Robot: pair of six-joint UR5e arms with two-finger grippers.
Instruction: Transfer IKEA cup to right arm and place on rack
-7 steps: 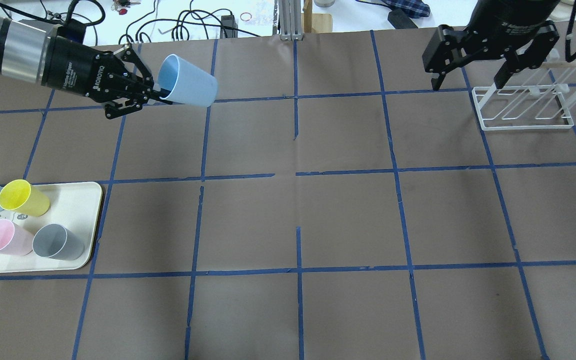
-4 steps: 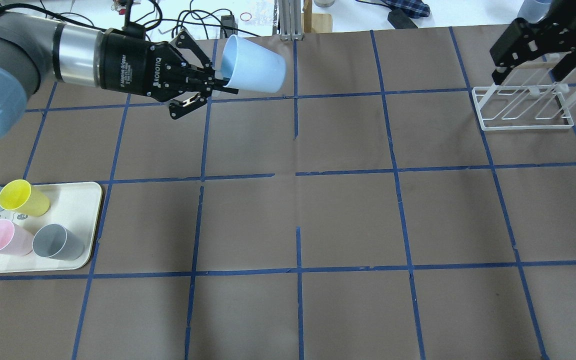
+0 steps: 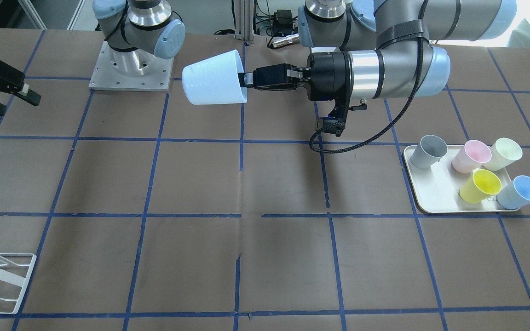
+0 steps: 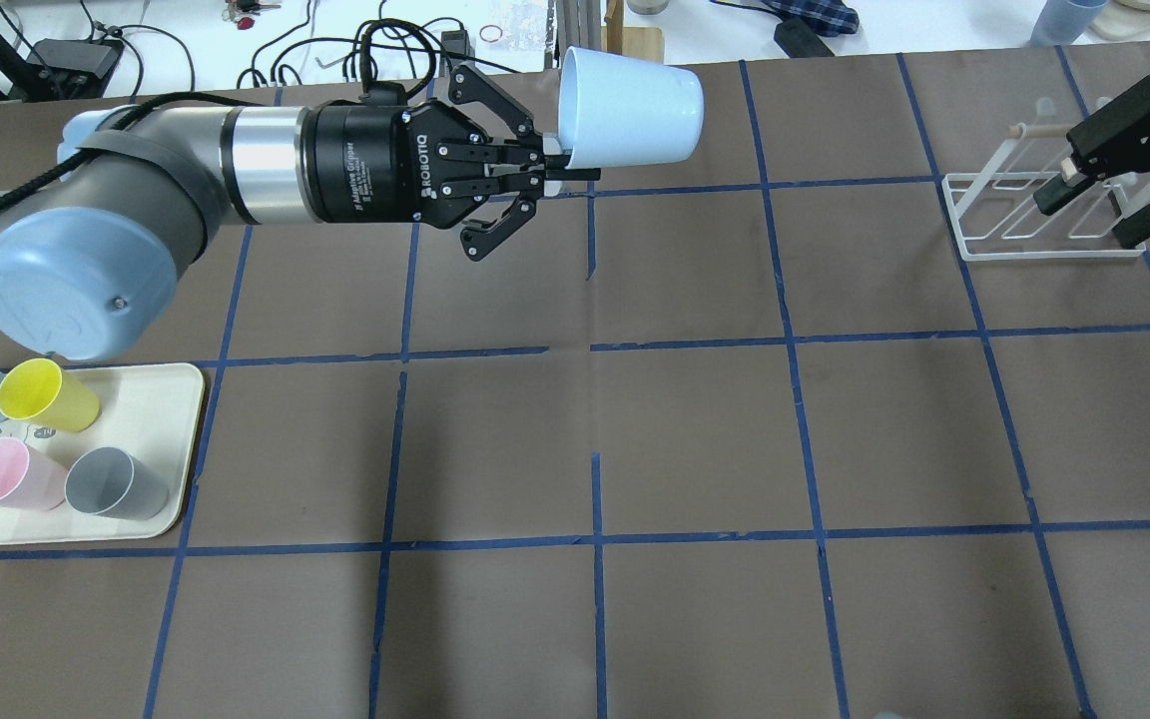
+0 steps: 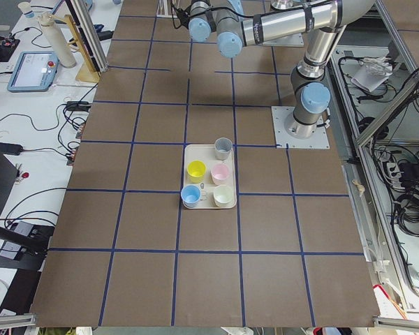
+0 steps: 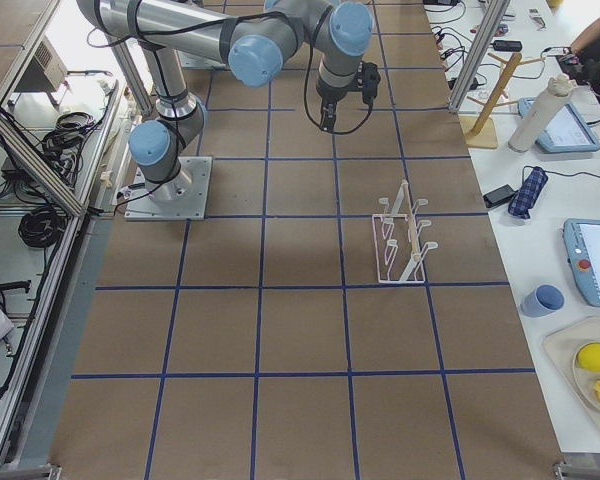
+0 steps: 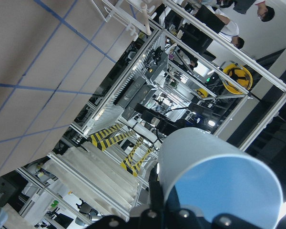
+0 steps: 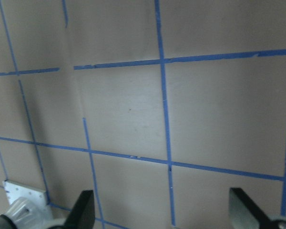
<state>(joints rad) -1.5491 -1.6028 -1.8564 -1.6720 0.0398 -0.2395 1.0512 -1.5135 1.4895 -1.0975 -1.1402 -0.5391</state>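
Up at 12 o'clock overhead, my left gripper is clenched on the rim of the IKEA cup — held sideways, off the table. At 2 o'clock my right gripper hangs beside the rack. Front-facing: cup near 11 o'clock. Right wrist cam — fingers spread, nothing between.

Open table span between IKEA cup and right gripper; rack just beside gripper; tray well apart.

smooth matt plastic cup, white wire rack, seemingly paper-covered table.
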